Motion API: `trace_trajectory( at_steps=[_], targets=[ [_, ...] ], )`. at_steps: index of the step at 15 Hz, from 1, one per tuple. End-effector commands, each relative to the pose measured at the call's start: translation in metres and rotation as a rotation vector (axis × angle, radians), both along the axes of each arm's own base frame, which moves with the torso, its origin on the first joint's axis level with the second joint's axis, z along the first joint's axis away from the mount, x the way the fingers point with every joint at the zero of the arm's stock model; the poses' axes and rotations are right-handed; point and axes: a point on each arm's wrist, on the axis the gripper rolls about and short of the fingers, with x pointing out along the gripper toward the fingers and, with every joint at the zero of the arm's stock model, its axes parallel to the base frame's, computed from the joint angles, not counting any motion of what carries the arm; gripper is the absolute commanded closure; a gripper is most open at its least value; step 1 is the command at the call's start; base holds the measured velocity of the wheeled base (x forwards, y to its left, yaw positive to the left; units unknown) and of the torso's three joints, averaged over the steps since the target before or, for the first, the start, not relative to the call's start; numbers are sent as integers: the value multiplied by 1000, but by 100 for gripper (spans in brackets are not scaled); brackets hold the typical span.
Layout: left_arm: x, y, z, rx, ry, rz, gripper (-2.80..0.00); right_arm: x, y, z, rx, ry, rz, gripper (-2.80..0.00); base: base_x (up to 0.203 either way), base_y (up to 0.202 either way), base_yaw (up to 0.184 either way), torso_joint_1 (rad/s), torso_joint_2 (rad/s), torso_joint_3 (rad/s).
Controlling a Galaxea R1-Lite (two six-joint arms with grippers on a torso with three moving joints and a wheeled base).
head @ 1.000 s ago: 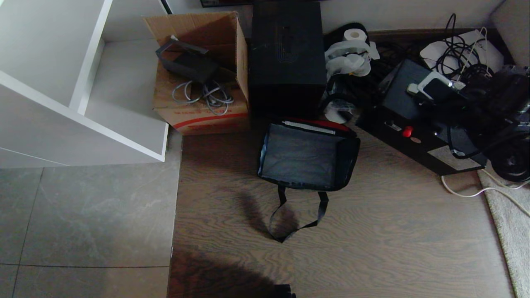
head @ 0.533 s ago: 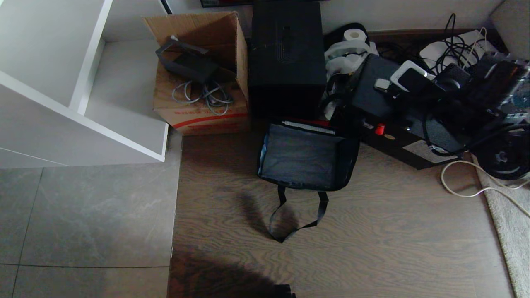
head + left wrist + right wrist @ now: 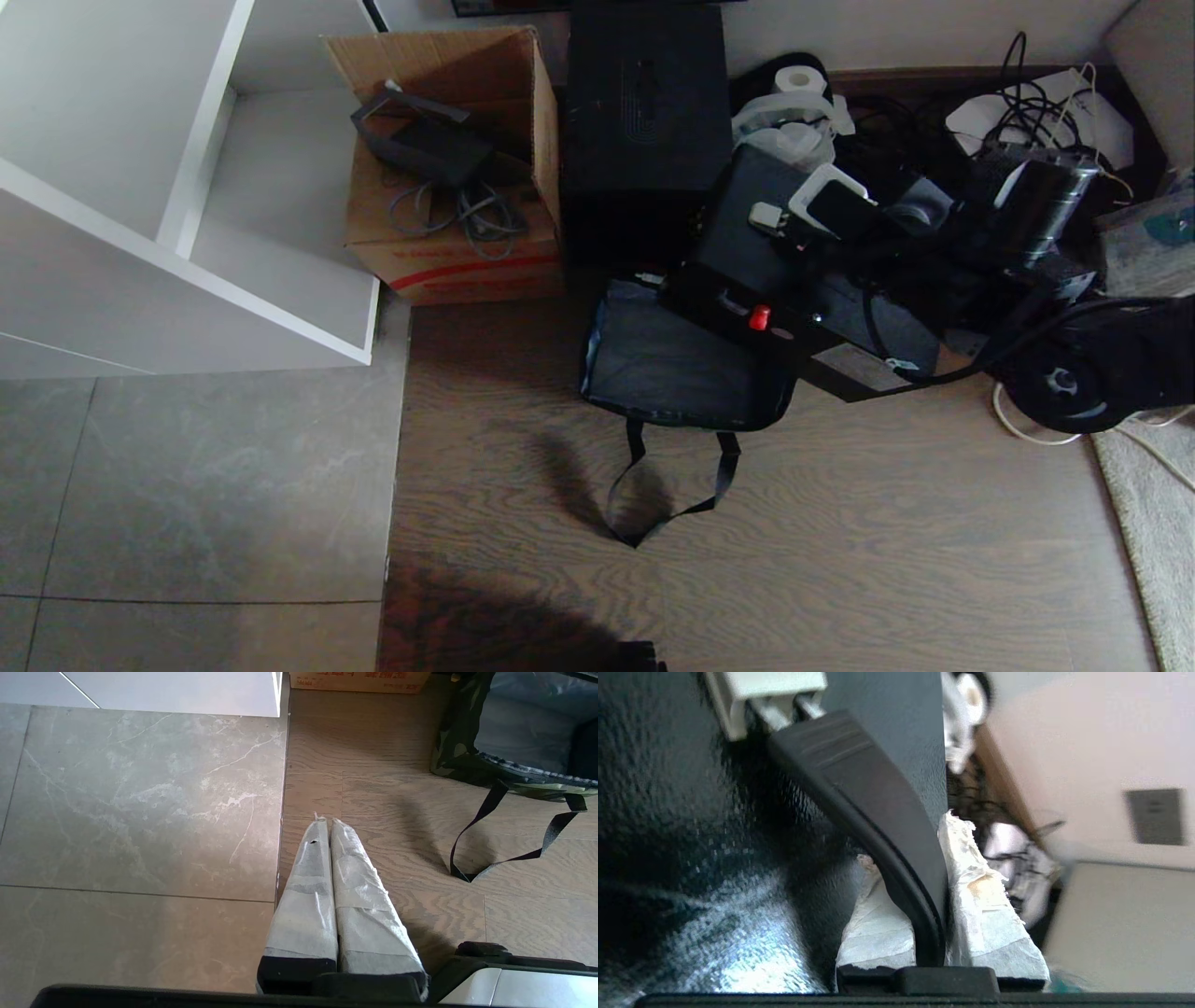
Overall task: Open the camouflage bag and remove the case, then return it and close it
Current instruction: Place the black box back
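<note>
The camouflage bag (image 3: 653, 364) lies open on the wood floor, its grey inside bare; it also shows in the left wrist view (image 3: 455, 732). The case (image 3: 822, 322), flat and black with a small red latch (image 3: 759, 317), hangs tilted over the bag's far right corner and hides that part of it. My right gripper (image 3: 840, 215) reaches in from the right. In its wrist view the right gripper (image 3: 910, 840) is shut on the case's black strap handle (image 3: 878, 812). My left gripper (image 3: 325, 820) is shut and empty, well above the floor, in front and to the left of the bag.
A brown cardboard box (image 3: 448, 159) and a taller black box (image 3: 644, 121) stand behind the bag. White shelving (image 3: 187, 187) is at the left. Cables and paper rolls (image 3: 794, 112) crowd the back right. The bag's strap loop (image 3: 667, 495) lies on the floor; a rug (image 3: 1148, 504) lies right.
My right arm has swung the case leftward from the clutter at the right until it hangs over the bag's right side. The left gripper and the bag have stayed put.
</note>
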Motion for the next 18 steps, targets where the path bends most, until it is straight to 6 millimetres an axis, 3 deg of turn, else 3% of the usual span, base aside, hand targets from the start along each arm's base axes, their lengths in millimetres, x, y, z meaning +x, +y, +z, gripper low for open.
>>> trace_trajectory(
  at_steps=[1,6,11,18],
  targets=[
    [1,0,-3,-1,8,0,0,9,21,-11,43,24,55,0,0,0,0,0,0,0],
    [1,0,-2,-1,7,0,0,10,51,-13,81,24,191,0,0,0,0,0,0,0],
    [1,0,-3,-1,8,0,0,5,54,-9,49,69,284,0,0,0,0,0,0,0],
    [1,0,-3,-1,8,0,0,10,63,-20,53,106,513,0,0,0,0,0,0,0]
  ],
)
